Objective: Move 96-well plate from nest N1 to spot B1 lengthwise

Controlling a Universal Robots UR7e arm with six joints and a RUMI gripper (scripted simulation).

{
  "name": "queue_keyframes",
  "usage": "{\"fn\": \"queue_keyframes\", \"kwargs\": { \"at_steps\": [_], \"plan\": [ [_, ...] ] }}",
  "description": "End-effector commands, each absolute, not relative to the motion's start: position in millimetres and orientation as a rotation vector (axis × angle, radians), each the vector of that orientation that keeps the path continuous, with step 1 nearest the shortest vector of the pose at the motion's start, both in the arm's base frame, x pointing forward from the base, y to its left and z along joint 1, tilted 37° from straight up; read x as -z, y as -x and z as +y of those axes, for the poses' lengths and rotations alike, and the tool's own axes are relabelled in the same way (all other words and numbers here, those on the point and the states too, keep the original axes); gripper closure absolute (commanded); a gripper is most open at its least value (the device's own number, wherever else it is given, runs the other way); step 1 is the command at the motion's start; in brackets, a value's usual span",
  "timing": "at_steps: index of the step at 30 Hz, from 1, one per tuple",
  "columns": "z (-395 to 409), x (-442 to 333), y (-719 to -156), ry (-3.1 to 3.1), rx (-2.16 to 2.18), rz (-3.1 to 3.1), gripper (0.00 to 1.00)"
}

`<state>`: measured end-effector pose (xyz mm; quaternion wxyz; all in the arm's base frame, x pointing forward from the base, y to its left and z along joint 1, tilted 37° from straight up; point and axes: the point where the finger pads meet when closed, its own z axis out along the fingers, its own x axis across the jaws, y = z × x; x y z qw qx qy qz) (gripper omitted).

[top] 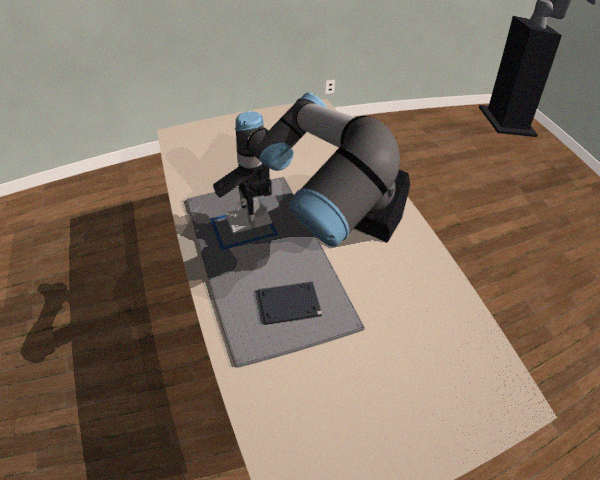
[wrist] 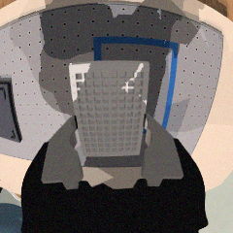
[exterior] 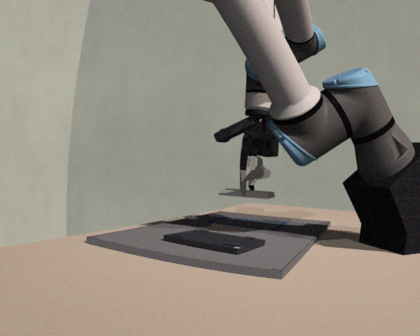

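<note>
My gripper is shut on the 96-well plate, a flat pale grid of wells, and holds it level well above the grey mat. In the wrist view the plate sits between my two fingers and lies over the left part of the blue taped outline B1. In the top view the plate hangs over the outline at the far end of the mat. The dark plate nest N1 lies empty at the near end of the mat, and also shows in the exterior view.
The grey perforated mat lies on the tan table. The arm's black base stands to the right of the mat, and its elbow hangs over the mat's right side. A black pedestal stands on the floor, far right.
</note>
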<state>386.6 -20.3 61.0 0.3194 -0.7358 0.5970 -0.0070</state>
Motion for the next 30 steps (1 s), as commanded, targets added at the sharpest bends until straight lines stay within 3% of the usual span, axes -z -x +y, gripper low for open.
{"fn": "queue_keyframes", "kwargs": {
  "at_steps": [1,30],
  "plan": [
    [-40.5,-54.3,-396.6,1.938,0.028,1.572,1.0],
    [-65.2,-43.2,-408.4,1.937,0.025,1.571,1.0]
  ]
}}
